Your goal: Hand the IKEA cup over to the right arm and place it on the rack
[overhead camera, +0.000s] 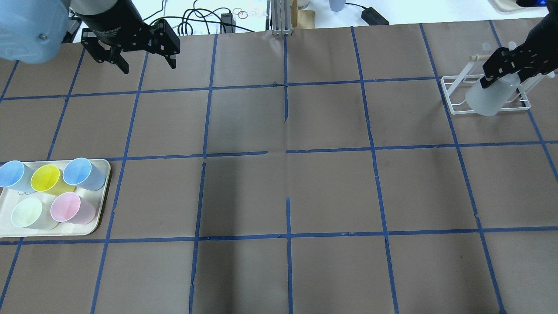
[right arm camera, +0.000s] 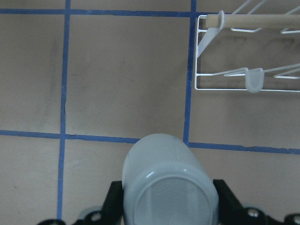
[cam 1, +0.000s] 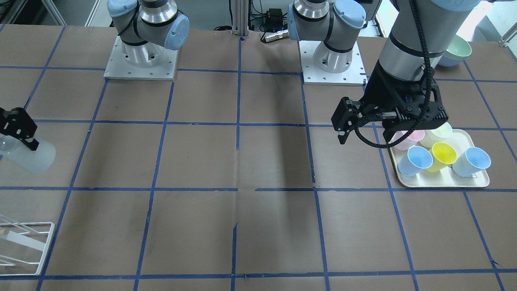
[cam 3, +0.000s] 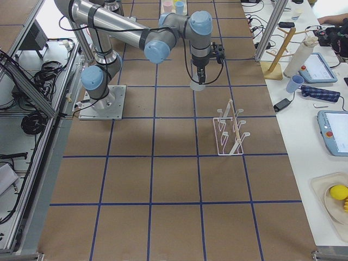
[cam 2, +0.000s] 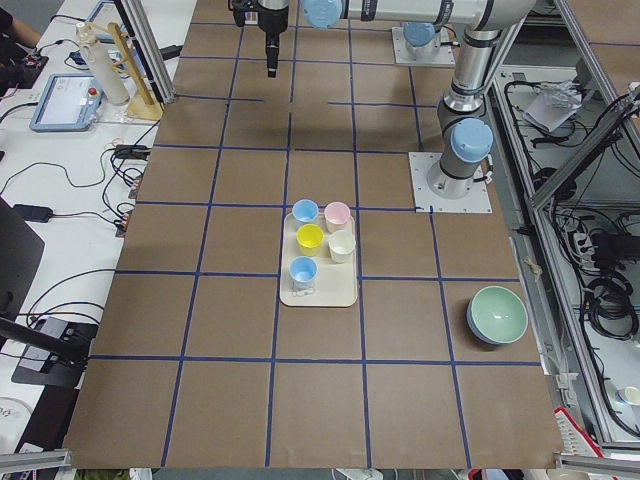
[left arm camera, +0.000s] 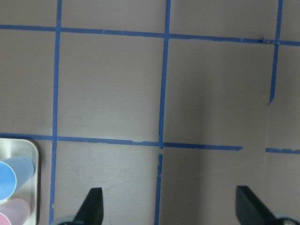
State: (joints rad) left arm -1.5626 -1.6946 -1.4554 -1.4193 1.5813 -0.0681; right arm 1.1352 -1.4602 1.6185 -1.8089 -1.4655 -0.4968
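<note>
Gripping IKEA cup [right arm camera: 159, 159] — right claw [right arm camera: 169, 197], seemingly short of rack [right arm camera: 253, 19].

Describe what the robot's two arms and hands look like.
The left arm and the right arm are both silver tubes with round, pale blue joint caps. A ribbed black cable loops beside the left arm's hand. The left hand and the right hand are black and angular, with two fingers each.

Brown table [overhead camera: 279, 192] w/ blue tape grid [overhead camera: 287, 152].
</note>
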